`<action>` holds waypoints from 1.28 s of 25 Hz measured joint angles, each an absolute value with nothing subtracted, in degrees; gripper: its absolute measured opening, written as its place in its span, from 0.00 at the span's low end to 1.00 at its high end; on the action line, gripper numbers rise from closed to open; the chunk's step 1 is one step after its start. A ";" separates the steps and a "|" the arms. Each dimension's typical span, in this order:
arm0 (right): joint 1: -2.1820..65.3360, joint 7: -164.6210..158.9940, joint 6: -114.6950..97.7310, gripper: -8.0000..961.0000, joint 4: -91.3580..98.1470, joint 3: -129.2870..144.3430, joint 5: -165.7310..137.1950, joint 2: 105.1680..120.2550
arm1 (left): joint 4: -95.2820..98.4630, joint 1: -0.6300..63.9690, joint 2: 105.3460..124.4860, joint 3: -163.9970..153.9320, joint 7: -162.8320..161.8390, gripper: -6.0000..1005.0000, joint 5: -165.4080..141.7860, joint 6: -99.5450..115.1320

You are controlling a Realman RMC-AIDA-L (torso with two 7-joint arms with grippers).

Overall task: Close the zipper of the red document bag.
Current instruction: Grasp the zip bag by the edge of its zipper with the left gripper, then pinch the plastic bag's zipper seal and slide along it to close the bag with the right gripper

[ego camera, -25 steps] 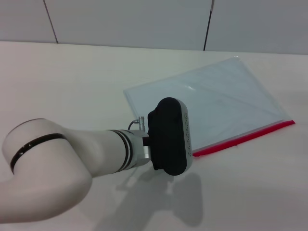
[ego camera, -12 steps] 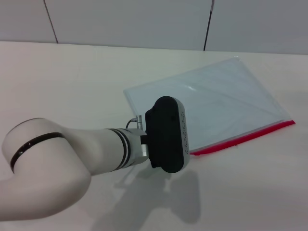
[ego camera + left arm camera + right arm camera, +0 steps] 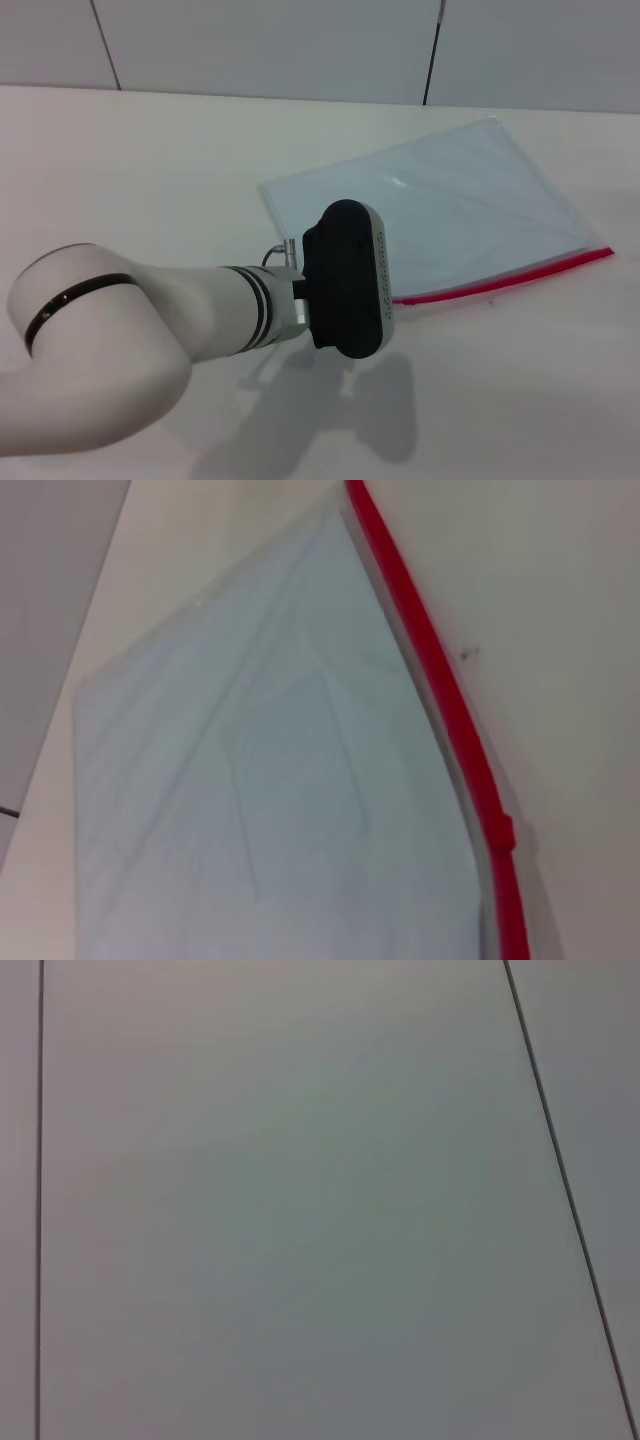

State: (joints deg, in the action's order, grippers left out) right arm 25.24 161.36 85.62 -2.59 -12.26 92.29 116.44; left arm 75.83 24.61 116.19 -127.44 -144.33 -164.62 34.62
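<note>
Flat on the pale table (image 3: 150, 150), well over on the right side: the red document bag (image 3: 460, 200), a translucent blue-grey pouch set slantwise, with its far corner up near the grey panelled wall (image 3: 300, 50). Along the pouch's near long edge, the zipper (image 3: 520, 275), a thin bright red strip climbing from beside the arm's end out to the right-hand corner.

Reaching in from the lower left, the left arm (image 3: 130, 330), white and thick, ending in a black wrist housing (image 3: 350, 280) poised over the pouch's near left corner and covering the near end of the red strip. Under that housing, out of sight, the left gripper (no telling how it is set, nor whether anything is held).

From the left wrist view, close above the same pouch (image 3: 250, 780): faint creases across the plastic, and the red strip (image 3: 440, 690) down one side, with a small raised red lump (image 3: 503, 830) on it near one end, perhaps the slider. Just beside the strip on the bare table, a tiny dark speck (image 3: 465, 653).

Nowhere to be found in the head view: the right arm. From its wrist view, only grey wall panels (image 3: 300, 1210) crossed by thin dark seams.
</note>
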 joint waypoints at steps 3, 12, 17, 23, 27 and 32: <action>25.23 161.36 85.62 0.91 -2.62 -12.30 92.29 116.45 | 75.83 24.61 116.17 -127.43 -144.47 0.16 -164.62 34.61; 25.22 161.54 85.64 0.91 -2.46 -11.81 91.76 116.41 | 75.83 22.43 115.83 -127.28 -143.99 0.07 -164.62 27.08; 25.86 161.75 85.97 0.91 -0.12 -7.73 89.53 116.30 | 74.89 18.83 115.96 -126.09 -140.61 0.06 -164.62 17.22; 28.96 164.77 86.11 0.91 5.10 -1.82 77.90 116.18 | 70.78 15.56 116.18 -125.96 -138.30 0.06 -164.62 1.63; 31.23 171.69 86.14 0.91 6.35 -0.21 69.93 116.31 | 67.55 15.41 116.13 -126.35 -138.43 0.06 -164.60 -5.58; 34.47 172.06 86.13 0.91 7.96 0.27 61.32 116.28 | 65.49 15.76 116.15 -126.46 -139.13 0.06 -164.47 -8.60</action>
